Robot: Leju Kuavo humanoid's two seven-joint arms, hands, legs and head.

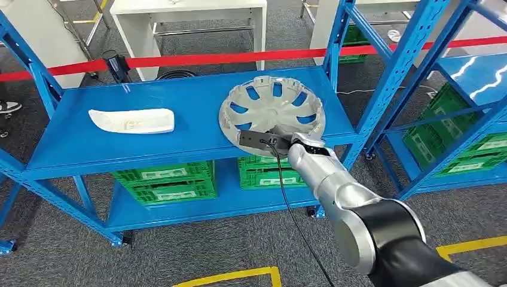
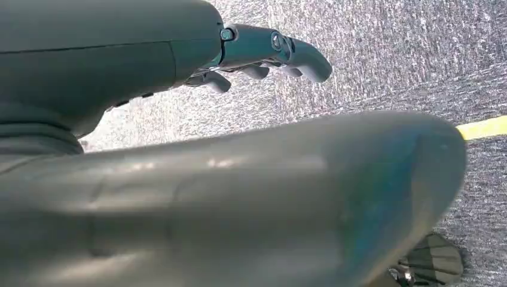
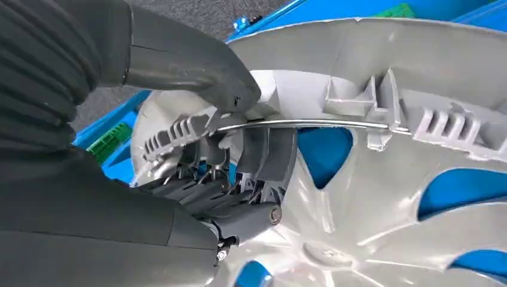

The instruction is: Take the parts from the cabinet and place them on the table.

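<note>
- Your right arm [image 1: 353, 203] is a polished silver tube with rounded joint housings, ending toward the shoulder in a glossy black shell.
- You'll see a thin black cable [image 1: 293, 209] running along that arm, looping loose beneath it.
- Your right hand [image 3: 197, 149] has a dark grey ribbed cover, a thick grey thumb, darker fingers [image 3: 269, 161] and a small screw at the knuckle.
- Your left hand [image 2: 263, 57] is matt grey, with round pivot screws on its index finger.

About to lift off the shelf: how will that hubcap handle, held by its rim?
The hubcap looks like thin moulded plastic with open spokes, so probably light and slightly flexible. The right hand holds one edge only, so it may sag or swing. Its glossy surface might slip.
</note>
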